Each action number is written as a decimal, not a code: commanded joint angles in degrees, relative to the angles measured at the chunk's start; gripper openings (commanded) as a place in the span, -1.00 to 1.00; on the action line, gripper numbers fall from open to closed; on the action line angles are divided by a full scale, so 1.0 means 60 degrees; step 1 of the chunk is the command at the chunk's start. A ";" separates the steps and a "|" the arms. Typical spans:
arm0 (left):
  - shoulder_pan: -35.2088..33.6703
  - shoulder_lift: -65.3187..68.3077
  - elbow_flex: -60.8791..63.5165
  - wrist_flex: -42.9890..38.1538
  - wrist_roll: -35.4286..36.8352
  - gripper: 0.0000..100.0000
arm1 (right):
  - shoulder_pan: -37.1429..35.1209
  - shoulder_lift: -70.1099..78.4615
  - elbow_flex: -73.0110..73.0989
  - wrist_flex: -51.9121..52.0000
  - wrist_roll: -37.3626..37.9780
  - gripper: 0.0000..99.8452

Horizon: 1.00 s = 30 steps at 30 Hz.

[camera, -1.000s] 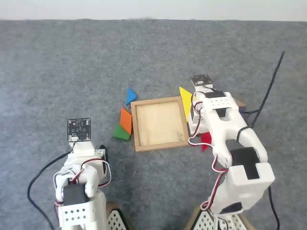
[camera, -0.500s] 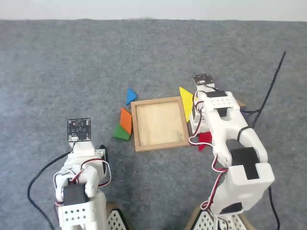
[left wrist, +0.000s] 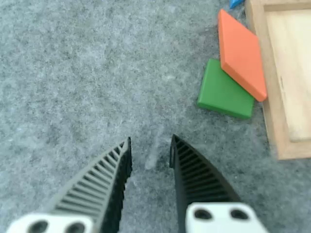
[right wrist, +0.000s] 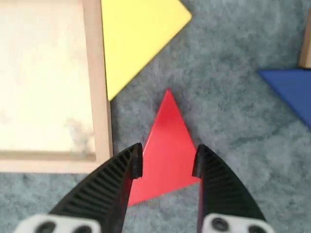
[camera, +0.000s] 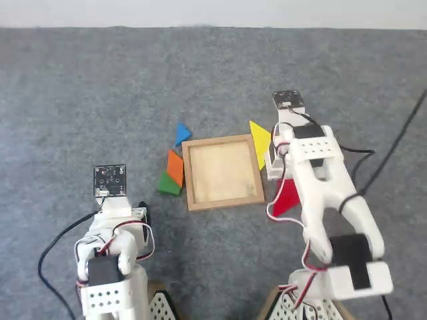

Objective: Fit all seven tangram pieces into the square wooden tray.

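The square wooden tray lies mid-table with nothing in it; its rim shows in the right wrist view. A yellow triangle rests against its right rim. Below that lies a red triangle. My right gripper is closed on the red triangle's wide end, one finger on each side. A blue triangle lies farther right. Left of the tray are an orange piece, a green piece and a small blue triangle. My left gripper is open over bare carpet.
Grey carpet covers the table. The left arm sits folded near the front left edge. The right arm stretches along the tray's right side, with its cable trailing right. A tan wooden edge shows beside the blue triangle.
The right arm has stretched farther back and shifted a little right, uncovering more of the red triangle. The left arm has kept still.
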 commanded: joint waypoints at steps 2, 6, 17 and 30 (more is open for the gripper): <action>-0.0029 -0.0205 -0.0125 0.0044 0.0103 -0.74 | 0.0081 -0.0916 0.0571 0.0154 -0.0088 -0.65; -0.0029 -0.0205 -0.0125 0.0044 0.0103 -0.74 | -0.0066 -0.0916 0.1612 -0.0403 -0.0015 -0.46; -0.0029 -0.0205 -0.0125 0.0044 0.0103 -0.74 | -0.0139 0.0095 0.1817 -0.1253 0.0117 -0.40; -0.0029 -0.0205 -0.0125 0.0044 0.0103 -0.74 | -0.0681 0.1531 0.0996 -0.0989 0.0147 -0.61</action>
